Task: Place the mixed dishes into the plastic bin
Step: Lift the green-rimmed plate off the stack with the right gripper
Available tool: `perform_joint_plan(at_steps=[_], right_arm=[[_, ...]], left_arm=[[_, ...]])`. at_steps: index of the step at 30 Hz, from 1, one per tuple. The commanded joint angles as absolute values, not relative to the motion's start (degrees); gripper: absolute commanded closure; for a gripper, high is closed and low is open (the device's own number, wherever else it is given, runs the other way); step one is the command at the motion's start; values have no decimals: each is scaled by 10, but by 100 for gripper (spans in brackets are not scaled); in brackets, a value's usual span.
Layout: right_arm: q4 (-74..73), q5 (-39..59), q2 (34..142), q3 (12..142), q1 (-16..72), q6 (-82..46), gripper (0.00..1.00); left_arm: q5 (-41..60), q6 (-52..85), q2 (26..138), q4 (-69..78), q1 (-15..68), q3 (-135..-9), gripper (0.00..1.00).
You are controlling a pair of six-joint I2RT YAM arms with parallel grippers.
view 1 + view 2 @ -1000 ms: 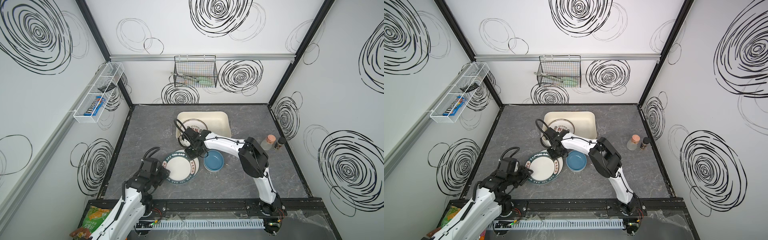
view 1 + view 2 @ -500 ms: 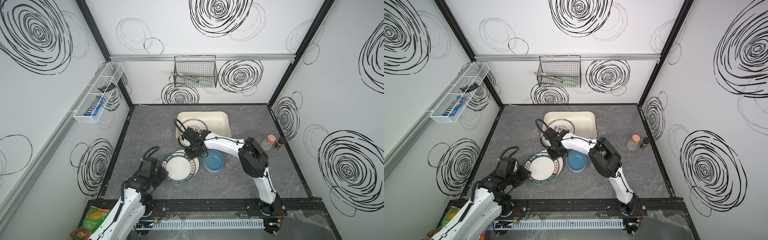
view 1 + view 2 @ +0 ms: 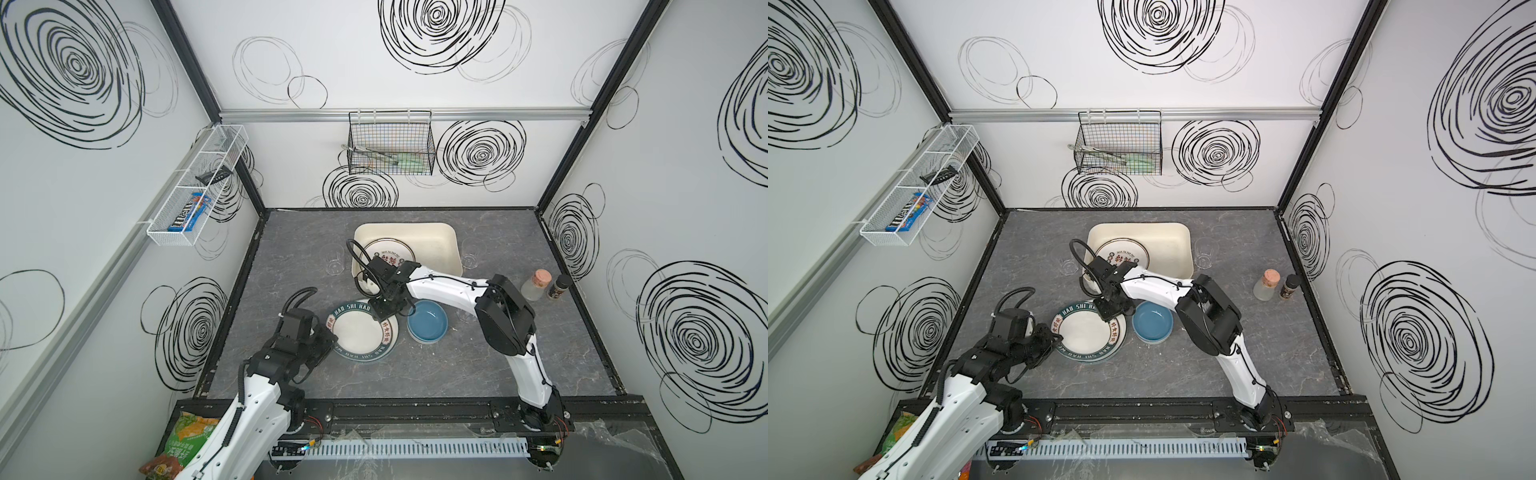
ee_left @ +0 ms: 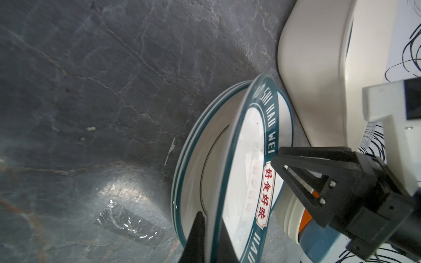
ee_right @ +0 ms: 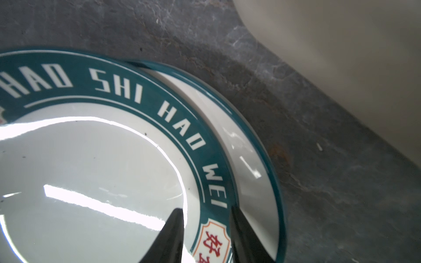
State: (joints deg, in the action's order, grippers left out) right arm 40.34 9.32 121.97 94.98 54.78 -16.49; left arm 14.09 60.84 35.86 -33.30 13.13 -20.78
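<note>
Two stacked plates with dark green rims lie mid-table; the top plate (image 3: 360,332) (image 4: 246,164) (image 5: 91,173) has a lettered rim. My left gripper (image 3: 332,336) (image 3: 1057,338) (image 4: 211,222) is shut on its near-left rim, one finger under it, and that side sits raised off the lower plate (image 4: 196,164). At the far-right rim my right gripper (image 3: 384,320) (image 5: 206,210) is open, its fingers on either side of the rim. Nested bowls with the blue bowl (image 3: 427,322) on top stand just right. Behind is the plastic bin (image 3: 451,245), with one plate (image 3: 388,253) inside.
Clear cups stand left (image 3: 334,264) and right (image 3: 469,255) of the bin. Two small bottles (image 3: 536,284) are at the right edge. A black wire basket (image 3: 390,145) hangs on the back wall, a white mesh rack (image 3: 195,187) on the left wall.
My left gripper's jaws have closed onto the top plate's rim. My right gripper's jaws have widened a little around the far rim. Both arms have hardly shifted.
</note>
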Motion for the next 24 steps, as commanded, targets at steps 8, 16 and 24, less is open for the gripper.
perform_joint_plan(at_steps=[8, 16, 24], right_arm=[[402, 93, 1111, 940, 520, -176, 55], [378, 123, 1036, 890, 484, -191, 54], [343, 165, 981, 842, 442, -209, 54]], left_arm=[[132, 584, 360, -321, 131, -266, 100], [150, 583, 361, -318, 129, -294, 100], [159, 587, 357, -317, 132, -323, 100]])
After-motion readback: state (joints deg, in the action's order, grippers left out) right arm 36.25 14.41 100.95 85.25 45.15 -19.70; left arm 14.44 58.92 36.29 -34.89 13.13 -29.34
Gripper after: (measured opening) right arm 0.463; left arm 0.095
